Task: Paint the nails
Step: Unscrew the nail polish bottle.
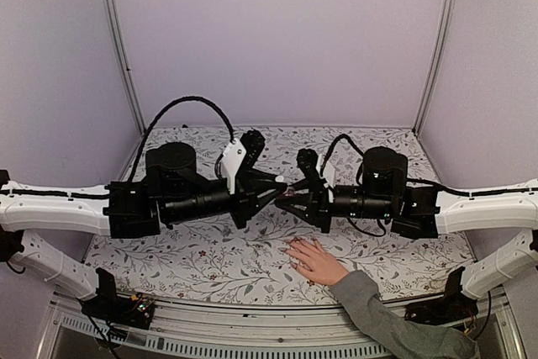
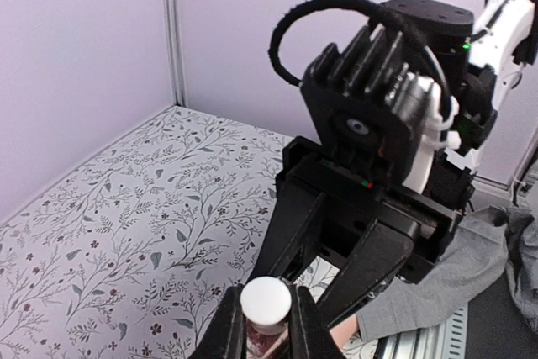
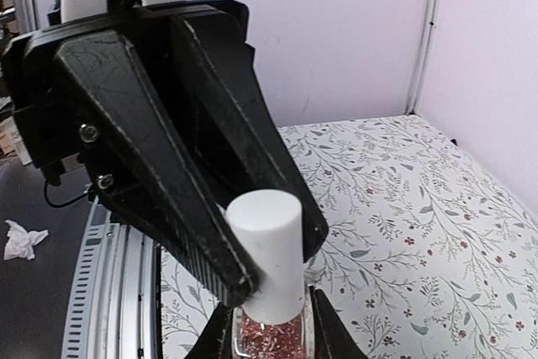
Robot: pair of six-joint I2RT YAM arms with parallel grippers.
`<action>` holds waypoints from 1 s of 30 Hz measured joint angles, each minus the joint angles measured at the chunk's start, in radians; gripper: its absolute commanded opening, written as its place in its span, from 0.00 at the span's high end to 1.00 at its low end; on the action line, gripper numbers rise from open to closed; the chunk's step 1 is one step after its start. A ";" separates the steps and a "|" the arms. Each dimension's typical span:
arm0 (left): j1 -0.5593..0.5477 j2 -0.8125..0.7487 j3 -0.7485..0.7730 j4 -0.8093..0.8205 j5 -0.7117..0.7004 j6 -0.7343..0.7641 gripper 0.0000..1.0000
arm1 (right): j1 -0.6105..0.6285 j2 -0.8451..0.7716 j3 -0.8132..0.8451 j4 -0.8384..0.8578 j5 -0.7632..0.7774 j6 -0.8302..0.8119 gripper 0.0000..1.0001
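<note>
The nails (image 1: 293, 249) rest on a hand (image 1: 316, 263) flat on the near table (image 1: 202, 254). My left gripper (image 2: 267, 329) pinches the white cap (image 2: 266, 299); right gripper (image 3: 267, 344) clamps the bottle (image 3: 267, 334), red glitter polish (image 3: 262, 338) inside.

The left arm (image 1: 59, 208) and right arm (image 1: 483, 208) stretch inward, roughly level; the left gripper (image 1: 277, 185) and right gripper (image 1: 296, 197) meet tip to tip, both clamped tight.
</note>
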 measured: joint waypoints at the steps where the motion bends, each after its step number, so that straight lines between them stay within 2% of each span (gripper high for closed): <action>1: 0.002 0.012 0.008 0.002 -0.021 -0.011 1.00 | -0.001 0.005 0.000 0.006 0.027 0.002 1.00; 8: 0.009 0.112 0.079 -0.016 -0.171 -0.062 1.00 | -0.001 0.058 0.018 0.019 0.217 0.026 1.00; 14: 0.015 0.177 0.127 -0.037 -0.254 -0.094 1.00 | -0.003 0.103 0.044 0.012 0.307 0.048 1.00; 17: 0.017 0.176 0.131 -0.055 -0.254 -0.109 0.89 | -0.003 0.106 0.044 0.006 0.309 0.051 1.00; 22: 0.050 0.127 0.107 -0.068 -0.153 -0.107 0.58 | -0.014 0.102 0.043 0.014 0.254 0.059 1.00; 26: 0.067 0.025 0.056 -0.066 0.000 -0.050 0.48 | -0.034 0.089 0.022 0.024 0.118 0.064 1.00; 30: 0.086 -0.066 0.021 -0.057 0.153 0.011 0.45 | -0.044 0.084 0.007 0.026 -0.030 0.063 1.00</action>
